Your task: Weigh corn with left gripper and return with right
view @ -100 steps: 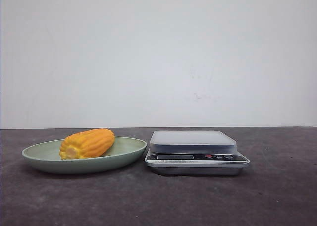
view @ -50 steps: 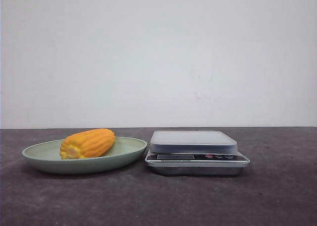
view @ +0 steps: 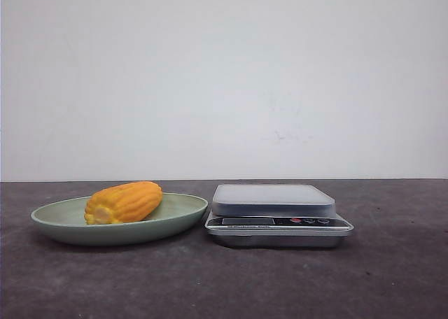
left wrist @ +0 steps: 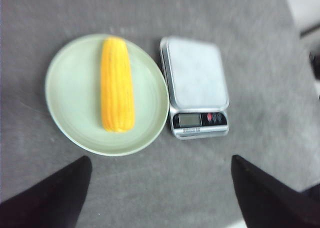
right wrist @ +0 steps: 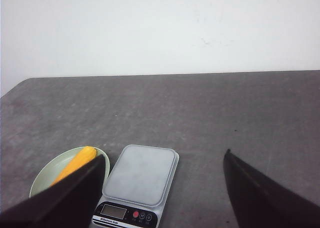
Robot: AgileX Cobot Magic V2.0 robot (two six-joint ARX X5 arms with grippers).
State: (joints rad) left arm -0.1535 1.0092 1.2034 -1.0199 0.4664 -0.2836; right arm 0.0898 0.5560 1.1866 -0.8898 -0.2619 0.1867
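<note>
The orange-yellow corn [view: 123, 202] lies on its side in a pale green plate [view: 175, 220] at the left of the table; it also shows as the corn [left wrist: 117, 84] and the corn [right wrist: 75, 164]. A silver kitchen scale [view: 274, 214] with nothing on its pan stands just right of the plate. My left gripper [left wrist: 161, 160] hangs open well above the table, short of plate and scale, nothing between its black fingers [left wrist: 55, 195]. My right gripper [right wrist: 165, 158] is open too, empty, held back from the scale [right wrist: 140, 180]. Neither arm appears in the front view.
A dark grey tabletop [view: 392, 277] runs to a white wall [view: 224, 81] at the back. In the left wrist view the table's edge [left wrist: 295, 18] and a pale floor strip lie beyond the scale.
</note>
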